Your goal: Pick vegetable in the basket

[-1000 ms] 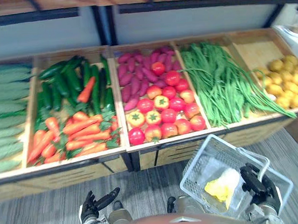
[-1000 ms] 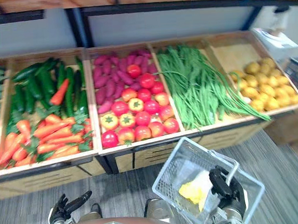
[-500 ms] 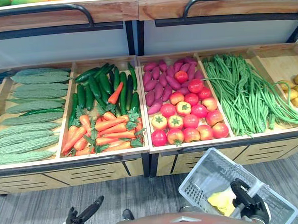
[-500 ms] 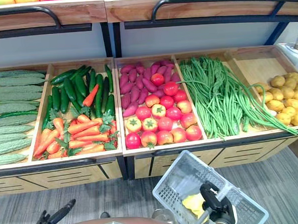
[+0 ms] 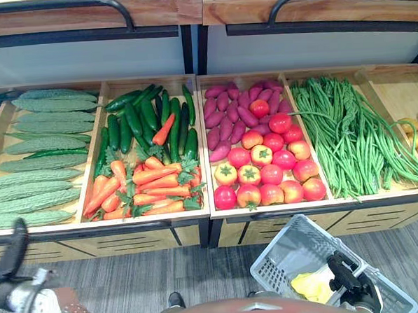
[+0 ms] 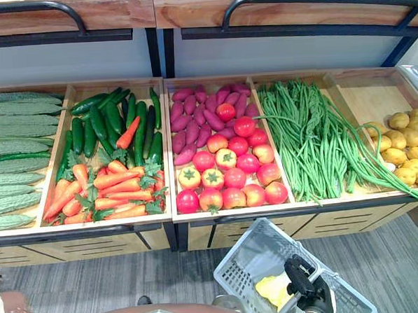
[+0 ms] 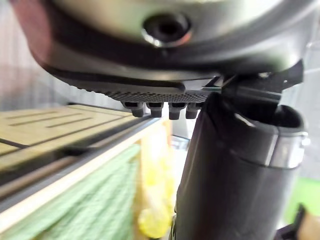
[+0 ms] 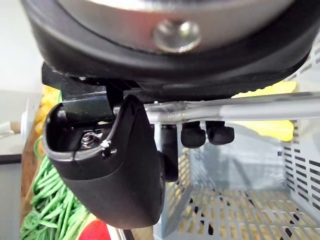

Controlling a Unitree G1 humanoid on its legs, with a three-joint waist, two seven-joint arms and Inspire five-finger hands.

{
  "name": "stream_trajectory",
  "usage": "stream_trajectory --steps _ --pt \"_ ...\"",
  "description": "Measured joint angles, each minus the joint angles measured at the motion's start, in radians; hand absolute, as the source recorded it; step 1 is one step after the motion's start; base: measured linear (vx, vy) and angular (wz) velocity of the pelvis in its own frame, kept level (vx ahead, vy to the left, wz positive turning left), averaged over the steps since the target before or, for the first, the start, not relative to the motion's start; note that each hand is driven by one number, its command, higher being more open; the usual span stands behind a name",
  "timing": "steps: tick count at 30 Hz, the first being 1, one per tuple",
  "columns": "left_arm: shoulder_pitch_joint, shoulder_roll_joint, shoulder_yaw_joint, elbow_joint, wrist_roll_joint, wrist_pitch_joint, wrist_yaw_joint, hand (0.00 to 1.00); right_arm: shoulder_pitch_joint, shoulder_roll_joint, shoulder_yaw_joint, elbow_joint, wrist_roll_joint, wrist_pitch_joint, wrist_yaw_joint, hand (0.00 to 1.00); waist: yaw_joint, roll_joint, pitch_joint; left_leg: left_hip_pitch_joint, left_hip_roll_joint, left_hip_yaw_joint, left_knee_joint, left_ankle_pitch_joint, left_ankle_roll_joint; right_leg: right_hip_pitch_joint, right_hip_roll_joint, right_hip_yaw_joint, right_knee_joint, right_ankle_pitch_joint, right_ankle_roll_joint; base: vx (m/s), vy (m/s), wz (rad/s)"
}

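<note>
Right wrist view: the right hand (image 6: 308,286) has its fingers (image 8: 193,135) curled over the metal handle (image 8: 240,111) of a grey plastic mesh basket (image 6: 246,263), with the thumb closing from the opposite side. The basket hangs directly below this hand. A yellow item (image 6: 272,288) lies inside it, just under the fingers; what it is cannot be told.

The left hand (image 5: 12,256) is raised and out to the side. Its fingers look straight and it holds nothing.

All other vegetables lie ahead of both hands, well apart from them, in the wooden display stand (image 5: 200,94):
- nearest the left hand: bitter gourds (image 5: 41,169), then cucumbers (image 5: 133,122) and carrots (image 5: 151,187);
- ahead of the right hand: tomatoes (image 5: 269,174), purple sweet potatoes (image 5: 227,106) and long beans (image 5: 341,135).

Probable faults from this position:
- The left hand must stay above the front rail (image 5: 128,224) to reach any crate; a low approach would likely strike it.
- Tomatoes are piled loosely, so a push on one could roll its neighbours forward.
- Carrot leaves overlap — a lifted carrot may drag another along.
- The basket sits tilted in a one-hand hold; swinging it could shift the yellow item toward the low side.

Markings: no writing on the stand or the basket is readable.
</note>
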Motion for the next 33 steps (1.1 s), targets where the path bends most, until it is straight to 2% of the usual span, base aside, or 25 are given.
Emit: stream_trajectory --steps 5,9,11,13,17,19,21,25,29,33 --pt "0.014 -0.042 0.109 -0.151 0.070 -0.012 0.130 1.00 0.000 0.000 -0.003 0.000 -0.002 0.000 0.000 0.00 0.004 0.001 0.002 -0.001 0.000 0.000 0.000 -0.005 0.001 0.000 0.001 0.000 -0.011 0.000 -0.001 0.00 0.000 0.00" --pt "0.017 -0.051 0.117 -0.229 0.075 -0.012 0.153 1.00 -0.002 0.000 -0.003 -0.001 -0.003 0.000 0.000 0.00 0.004 -0.002 0.001 -0.001 -0.001 0.001 0.003 -0.002 -0.003 0.000 0.004 0.001 -0.014 0.000 -0.001 0.00 0.000 0.00" --pt "0.005 -0.041 0.113 -0.248 0.074 -0.012 0.121 1.00 -0.006 0.000 -0.003 -0.002 -0.003 0.000 0.000 0.00 0.002 -0.002 0.002 -0.001 0.000 0.004 0.003 -0.002 -0.003 -0.001 0.004 0.004 -0.015 0.000 -0.002 0.00 0.007 -0.05" --pt "-0.006 0.010 0.076 -0.248 0.061 -0.012 0.072 1.00 -0.012 -0.001 -0.003 -0.003 -0.004 0.000 0.000 0.00 0.002 -0.001 0.002 -0.001 0.001 0.009 0.004 -0.003 -0.004 -0.004 0.006 0.010 -0.015 0.001 -0.002 0.00 0.011 -0.07" --pt "-0.072 0.153 0.011 -0.234 0.022 -0.012 -0.038 1.00 -0.018 -0.002 -0.002 -0.016 -0.036 0.004 0.002 0.00 0.000 0.001 0.005 0.003 0.001 0.025 0.004 -0.007 -0.006 -0.010 0.006 0.026 -0.015 0.002 -0.002 0.01 0.018 -0.12" --pt "-0.114 0.260 -0.046 -0.172 0.012 -0.009 -0.116 1.00 -0.018 -0.009 -0.002 -0.039 -0.044 0.006 0.006 0.00 -0.002 0.007 0.012 0.013 -0.001 0.039 0.004 -0.009 -0.001 -0.009 0.005 0.041 -0.015 0.003 -0.001 0.02 0.021 -0.17" --pt "-0.133 0.306 -0.096 -0.150 0.015 -0.003 -0.174 1.00 -0.017 -0.025 0.001 -0.059 -0.051 0.008 0.013 0.00 -0.005 0.009 0.014 0.012 -0.002 0.051 0.004 -0.011 0.001 -0.017 0.005 0.054 -0.015 0.004 0.001 0.02 0.018 -0.17" --pt "-0.151 0.314 -0.173 -0.145 0.021 0.012 -0.278 1.00 -0.017 -0.041 0.001 -0.092 -0.080 0.010 0.037 0.00 -0.023 0.021 0.021 0.012 -0.001 0.066 0.005 -0.012 0.002 -0.023 0.008 0.072 -0.015 0.011 0.001 0.05 0.011 -0.15" --pt "-0.188 0.325 -0.253 -0.136 0.029 0.045 -0.341 1.00 -0.014 -0.041 0.000 -0.103 -0.081 0.010 0.050 0.00 -0.029 0.022 0.022 0.015 0.000 0.066 0.005 -0.014 0.003 -0.025 0.010 0.082 -0.015 0.012 0.001 0.04 -0.001 -0.09" --pt "-0.198 0.421 -0.344 -0.105 0.043 0.067 -0.410 1.00 -0.005 -0.041 0.000 -0.124 -0.081 0.010 0.062 0.00 -0.032 0.026 0.025 0.022 -0.001 0.071 0.005 -0.017 0.004 -0.024 0.009 0.088 -0.014 0.012 0.001 -0.01 0.005 -0.04"
